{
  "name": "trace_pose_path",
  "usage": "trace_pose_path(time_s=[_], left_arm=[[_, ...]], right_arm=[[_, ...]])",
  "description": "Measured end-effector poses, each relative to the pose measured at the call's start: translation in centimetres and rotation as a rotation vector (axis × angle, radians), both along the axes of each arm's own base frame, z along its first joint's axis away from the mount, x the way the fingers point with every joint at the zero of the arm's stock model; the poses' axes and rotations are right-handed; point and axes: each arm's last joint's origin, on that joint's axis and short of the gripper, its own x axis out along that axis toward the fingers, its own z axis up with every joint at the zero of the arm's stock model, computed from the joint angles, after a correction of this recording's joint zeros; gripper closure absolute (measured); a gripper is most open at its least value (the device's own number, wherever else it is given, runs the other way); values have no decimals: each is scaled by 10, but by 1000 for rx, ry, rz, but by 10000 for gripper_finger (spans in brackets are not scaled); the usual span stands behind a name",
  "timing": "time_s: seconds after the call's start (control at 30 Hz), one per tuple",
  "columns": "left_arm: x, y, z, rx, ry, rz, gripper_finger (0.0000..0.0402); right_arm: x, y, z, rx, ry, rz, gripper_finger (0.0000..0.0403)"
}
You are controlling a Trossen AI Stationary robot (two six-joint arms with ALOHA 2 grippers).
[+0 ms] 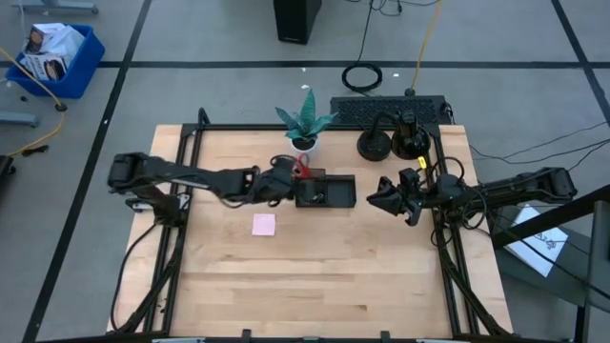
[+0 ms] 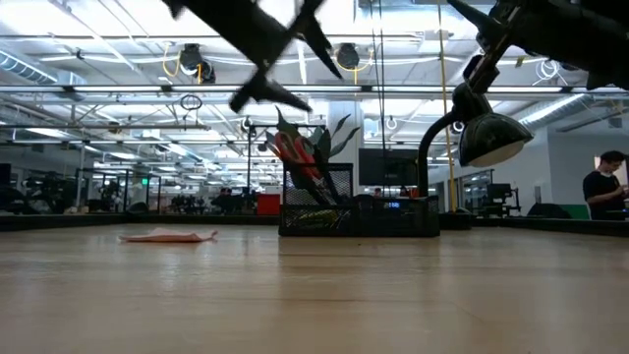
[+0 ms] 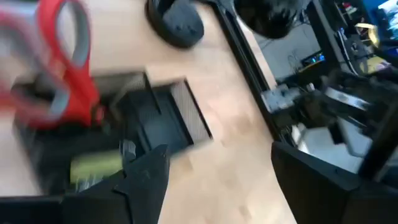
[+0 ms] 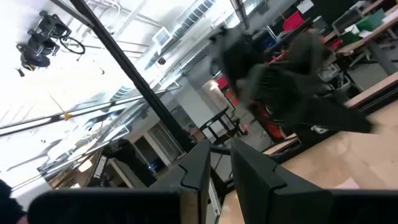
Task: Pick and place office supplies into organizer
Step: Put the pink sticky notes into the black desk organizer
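Standing in organizer [image 1: 327,191], scissors [image 1: 301,170] beside left gripper's [image 1: 286,181] parted jaws

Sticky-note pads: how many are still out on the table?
1. The pink sticky-note pad lies flat on the bare wood, apart from the organizer, on the left arm's side. More inside the organizer could be hidden.

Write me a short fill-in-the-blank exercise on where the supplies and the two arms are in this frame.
1. The red-handled scissors stand in the ____, handles up.
2. The pink sticky-note pad lies on the ____, outside the organizer.
3. The ____ gripper hangs at the organizer's scissors end, jaws apart, holding nothing.
4. The right gripper waits on the organizer's side away from the ____.

Missing words: organizer; table; left; scissors
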Motion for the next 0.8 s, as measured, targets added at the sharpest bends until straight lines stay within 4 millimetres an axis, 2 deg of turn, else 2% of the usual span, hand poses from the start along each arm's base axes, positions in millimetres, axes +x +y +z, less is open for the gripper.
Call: trace_pose_path(time_s=[0.13, 0.2, 0.3, 0.37, 0.5, 0.57, 0.67, 0.8], left_arm=[[-35, -21, 11, -165, 118, 83, 111], [-51, -29, 9, -225, 218, 137, 110], [-65, -38, 3, -303, 316, 212, 108], [-67, -41, 0, -387, 345, 238, 102], [-71, -43, -20, -465, 538, 266, 83], [-70, -43, -26, -516, 578, 271, 68], [-69, -47, -39, -522, 668, 301, 42], [-60, -48, -52, -571, 687, 320, 10]], right_arm=[[-3, 0, -7, -4, 13, -1, 344], [-4, 0, -10, -21, 16, -6, 344], [-5, 0, -15, -47, 27, -14, 344], [-7, 0, -18, -57, 33, -16, 344], [-10, 0, -25, -68, 36, -19, 344], [-11, 0, -27, -53, 33, -15, 344], [-14, 0, -28, -46, 24, 2, 344], [-16, 2, -28, -54, 1, 72, 344]])
